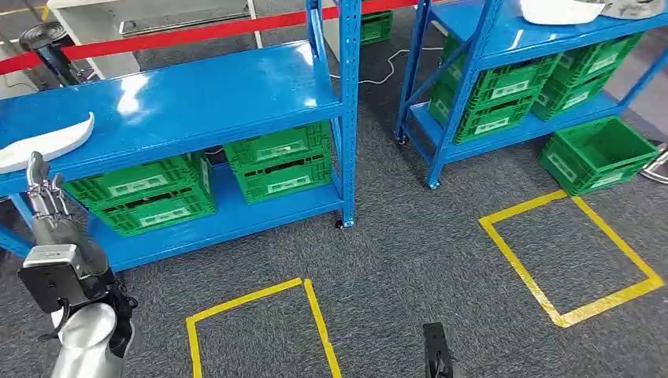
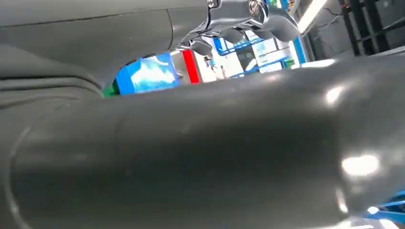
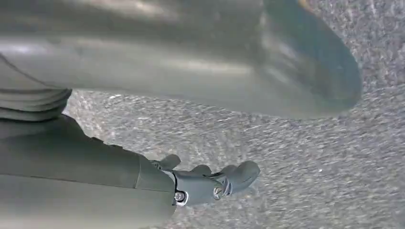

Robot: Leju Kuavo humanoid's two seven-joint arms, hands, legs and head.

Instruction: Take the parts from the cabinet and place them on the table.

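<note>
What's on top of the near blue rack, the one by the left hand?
One white part lies at the left end of the rack's top shelf. The left hand rises in front of the shelf edge and covers a bit below the part.

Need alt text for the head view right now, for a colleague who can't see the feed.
The robot's left hand is raised, empty, just below a white part lying on the top of the near blue shelf. Green crates sit on its lower shelf, and yellow tape squares mark the grey carpet.
</note>
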